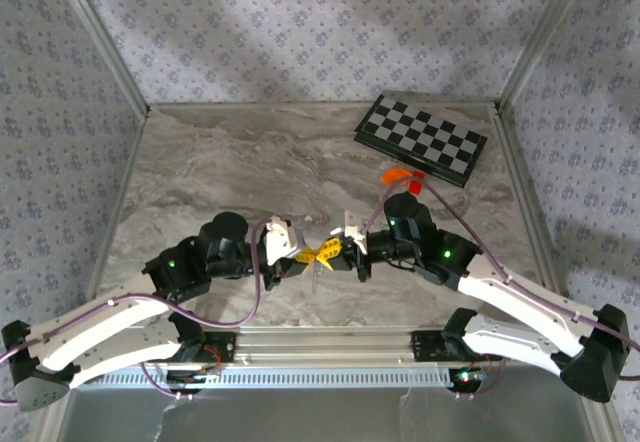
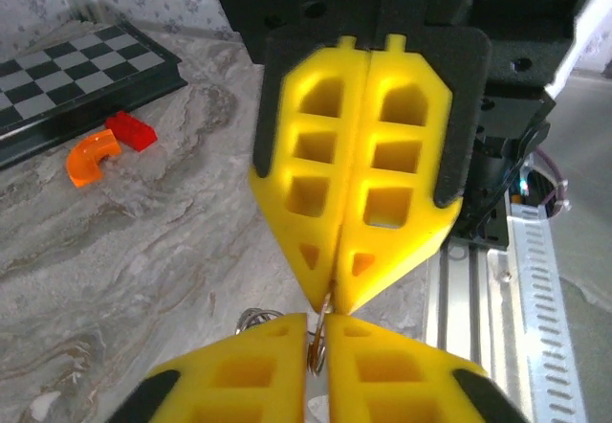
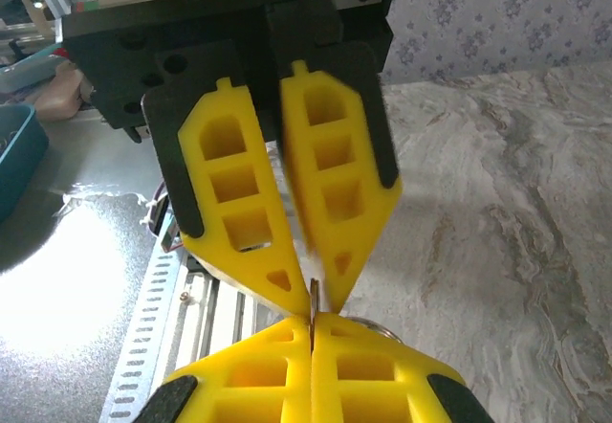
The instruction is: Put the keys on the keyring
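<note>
Our left arm (image 1: 100, 327) and right arm (image 1: 520, 302) bend inward. Our left gripper (image 2: 316, 325), parted a tiny bit, meets our tightly squeezed right gripper (image 3: 313, 325) tip to tip.

No readable text, label or number appears on anything.

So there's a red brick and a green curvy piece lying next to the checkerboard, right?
Not quite: the curvy piece is orange, not green. The left wrist view shows it lying beside the red brick, next to the checkerboard.
</note>
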Robot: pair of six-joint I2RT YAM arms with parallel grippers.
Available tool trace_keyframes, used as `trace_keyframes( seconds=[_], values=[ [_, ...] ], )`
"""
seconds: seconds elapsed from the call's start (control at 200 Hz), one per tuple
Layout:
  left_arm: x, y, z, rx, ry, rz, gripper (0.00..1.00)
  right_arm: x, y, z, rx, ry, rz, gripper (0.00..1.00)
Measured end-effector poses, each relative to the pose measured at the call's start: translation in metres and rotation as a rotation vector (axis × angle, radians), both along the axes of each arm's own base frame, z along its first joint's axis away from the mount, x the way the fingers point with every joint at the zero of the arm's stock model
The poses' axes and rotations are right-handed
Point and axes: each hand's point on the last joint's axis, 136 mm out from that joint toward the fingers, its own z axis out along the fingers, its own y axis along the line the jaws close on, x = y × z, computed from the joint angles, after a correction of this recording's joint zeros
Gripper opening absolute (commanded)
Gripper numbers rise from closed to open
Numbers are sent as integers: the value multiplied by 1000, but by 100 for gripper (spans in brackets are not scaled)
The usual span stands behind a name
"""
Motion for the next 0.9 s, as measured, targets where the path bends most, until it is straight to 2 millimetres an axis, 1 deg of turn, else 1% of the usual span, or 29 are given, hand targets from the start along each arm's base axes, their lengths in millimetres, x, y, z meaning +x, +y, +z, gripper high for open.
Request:
trace_keyframes(
  seconds=[0.105, 0.235, 0.37, 0.465, 0.635, 0.7, 0.9],
  values=[
    [-4, 3, 17, -60, -16, -3, 36, 3, -2, 8, 29, -8, -15, 0],
    [-10, 12, 42, -166, -59, 1, 38, 6, -7, 20, 102, -5, -32, 0],
    [-14, 16, 51, -221, -65, -5, 39, 8, -13, 34, 186, 12, -37, 0],
    [-15, 14, 54, -239, -57, -8, 39, 7, -13, 42, 225, 21, -21, 0],
    [-14, 9, 53, -246, -47, -18, 39, 0, -12, 53, 267, 22, 21, 0],
    [-13, 7, 51, -244, -45, -19, 38, -3, -11, 54, 272, 25, 37, 0],
    [-12, 5, 52, -249, -42, -21, 33, -9, -10, 54, 272, 30, 68, 0]
  ],
)
